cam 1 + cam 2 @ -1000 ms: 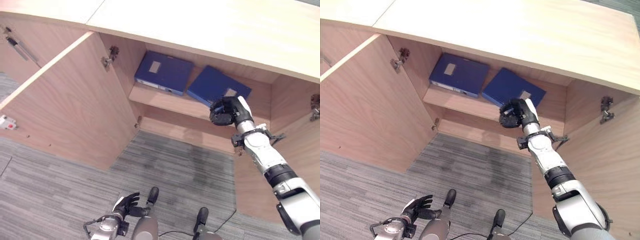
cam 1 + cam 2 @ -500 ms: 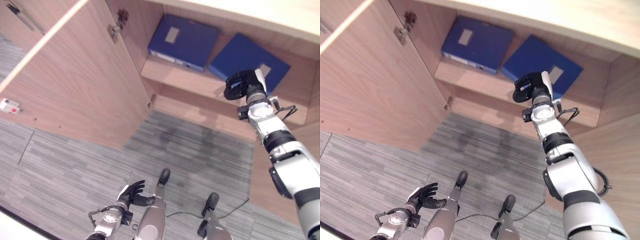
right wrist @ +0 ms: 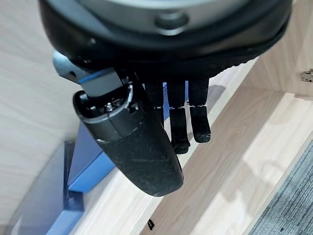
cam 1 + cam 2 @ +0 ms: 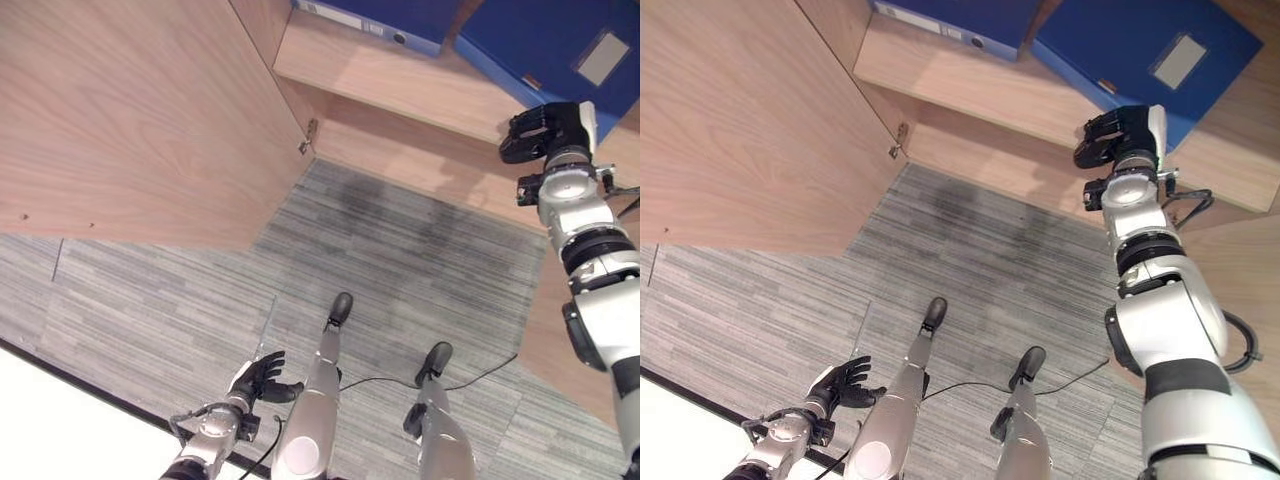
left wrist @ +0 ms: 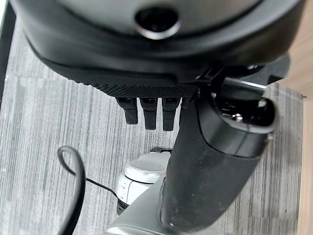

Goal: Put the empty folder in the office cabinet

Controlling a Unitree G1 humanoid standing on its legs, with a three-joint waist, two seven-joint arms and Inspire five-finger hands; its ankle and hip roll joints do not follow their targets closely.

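Right wrist view shows right hand (image 3: pixel 161 122) empty beside blue folder (image 3: pixel 90 161).

The right arm is reaching up and forward at full stretch, its right hand (image 4: pixel 1122 133) raised with the fingers (image 3: pixel 199 121) closed and gripping nothing. The left arm is hanging low at the robot's side, its left hand (image 4: pixel 258 377) lying with fingers spread and relaxed, likewise holding nothing.
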